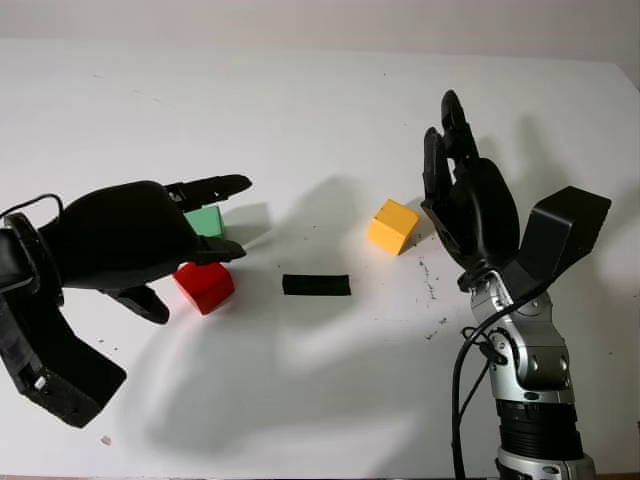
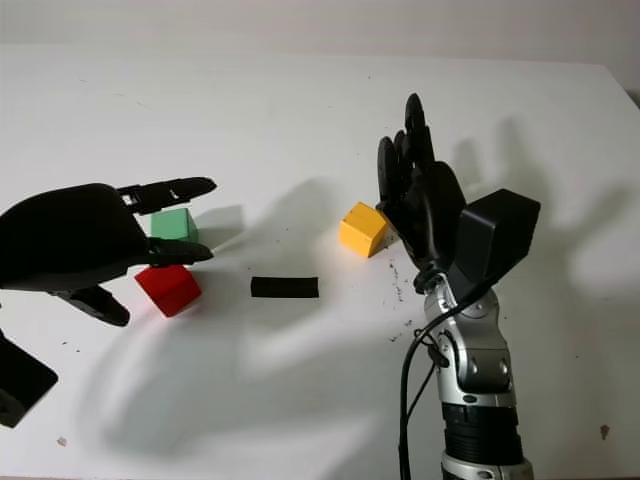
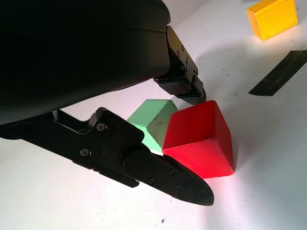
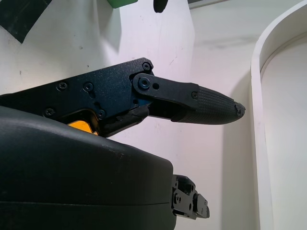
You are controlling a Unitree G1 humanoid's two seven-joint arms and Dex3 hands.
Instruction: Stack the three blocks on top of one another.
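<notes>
- Three small blocks sit separately on a white desk (image 1: 320,120); none is stacked yet.
- The red block (image 1: 205,285) is on the robot's left side, nearest the robot. The green block (image 1: 206,222) stands just behind it, the two touching or nearly touching at a corner as seen from the left wrist.
- The yellow block (image 1: 392,226) stands well apart from them, to the right of centre.
- A flat strip of black tape (image 1: 316,285) lies on the desk between the red block and the yellow one.
- The left robot hand (image 1: 190,225) hangs over the red and green pair, holding nothing. Its fingers reach out on either side of the red block without closing on it; one fingertip (image 3: 192,91) sits just above the block's top corner.
- The right robot hand (image 1: 455,180) is raised just beside the yellow block, on its right, fingers pointing upward and holding nothing.
- Judging from this, the step in hand is the first pickup, most likely the red block.
- To do it well, the left robot hand should lower until its fingers bracket two opposite faces of the red block, close squarely, and lift straight up so the neighbouring green block is not nudged.
- No brand, label or readable writing appears on anything.
</notes>
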